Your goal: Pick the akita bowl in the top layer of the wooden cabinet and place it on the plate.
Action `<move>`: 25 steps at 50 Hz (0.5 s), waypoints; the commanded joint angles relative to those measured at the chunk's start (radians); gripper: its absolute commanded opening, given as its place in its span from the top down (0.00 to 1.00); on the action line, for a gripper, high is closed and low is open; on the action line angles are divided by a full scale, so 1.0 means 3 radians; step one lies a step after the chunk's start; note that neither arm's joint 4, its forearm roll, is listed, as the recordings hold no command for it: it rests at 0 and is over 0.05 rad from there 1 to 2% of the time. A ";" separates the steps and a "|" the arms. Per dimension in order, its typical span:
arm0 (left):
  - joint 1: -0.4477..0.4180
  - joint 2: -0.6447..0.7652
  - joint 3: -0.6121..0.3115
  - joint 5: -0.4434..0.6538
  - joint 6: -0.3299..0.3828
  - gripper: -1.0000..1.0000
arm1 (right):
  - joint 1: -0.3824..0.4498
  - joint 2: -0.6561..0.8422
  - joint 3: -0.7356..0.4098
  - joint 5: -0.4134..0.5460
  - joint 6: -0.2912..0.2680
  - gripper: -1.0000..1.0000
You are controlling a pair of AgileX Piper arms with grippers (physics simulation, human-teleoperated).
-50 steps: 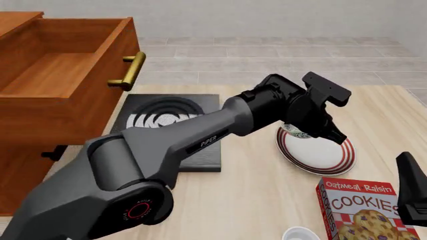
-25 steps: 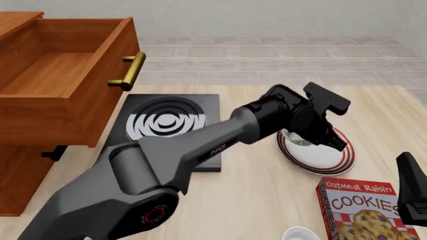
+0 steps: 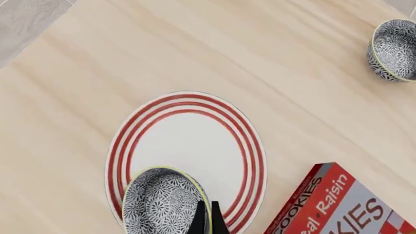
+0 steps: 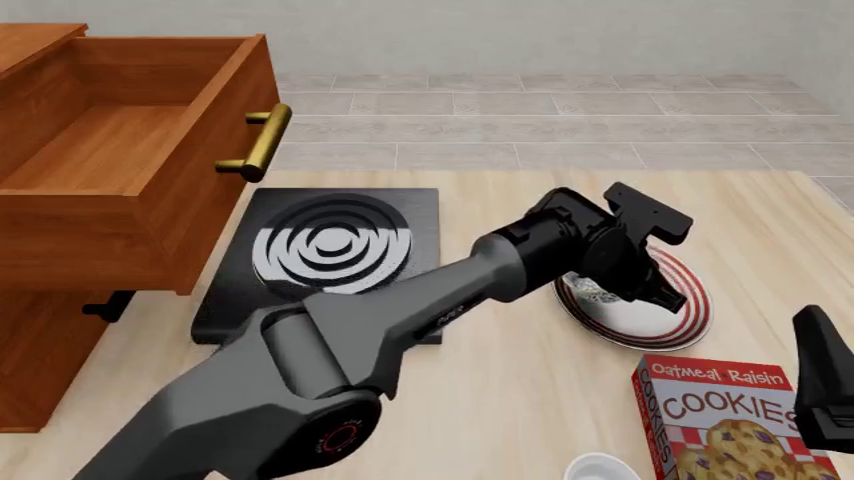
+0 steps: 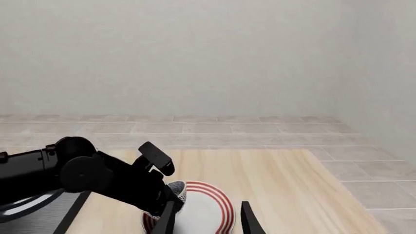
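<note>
The akita bowl (image 3: 159,202) is black-and-white speckled and sits tipped on its side on the edge of the plate (image 3: 188,146), a white disc with red rings. My left gripper (image 3: 208,220) is shut on the bowl's rim, its two fingertips pinched close together. In the front view the left gripper (image 4: 638,283) hangs low over the plate (image 4: 674,312), and only a sliver of the akita bowl (image 4: 583,289) shows beside it. The wooden cabinet (image 4: 54,330) stands at the left, its top layer (image 4: 120,150) pulled out and bare inside. My right gripper (image 5: 208,220) is open, short of the plate (image 5: 211,207).
A black stove (image 4: 334,250) with grey rings lies between cabinet and plate. A red cookies box (image 4: 727,420) stands near the plate, with a plain white bowl (image 4: 601,468) at the front edge. Another speckled bowl (image 3: 393,48) sits apart on the table.
The left gripper has come down with the akita bowl, from just above the plate to resting on it. The right arm has not moved.
</note>
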State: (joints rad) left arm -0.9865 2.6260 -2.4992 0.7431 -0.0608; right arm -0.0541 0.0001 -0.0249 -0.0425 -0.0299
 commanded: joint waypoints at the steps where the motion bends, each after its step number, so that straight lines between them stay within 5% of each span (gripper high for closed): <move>1: 0.0000 0.0133 -0.0234 0.0081 -0.0027 1.00 | -0.0014 0.0000 0.0012 -0.0001 0.0027 0.00; 25: -0.0049 0.0228 -0.0442 0.0177 -0.0090 1.00 | -0.0012 0.0000 0.0013 -0.0010 0.0022 0.00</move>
State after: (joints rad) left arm -0.9977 2.6902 -2.6168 0.7933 -0.0864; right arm -0.0574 0.0001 -0.0208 -0.0448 -0.0231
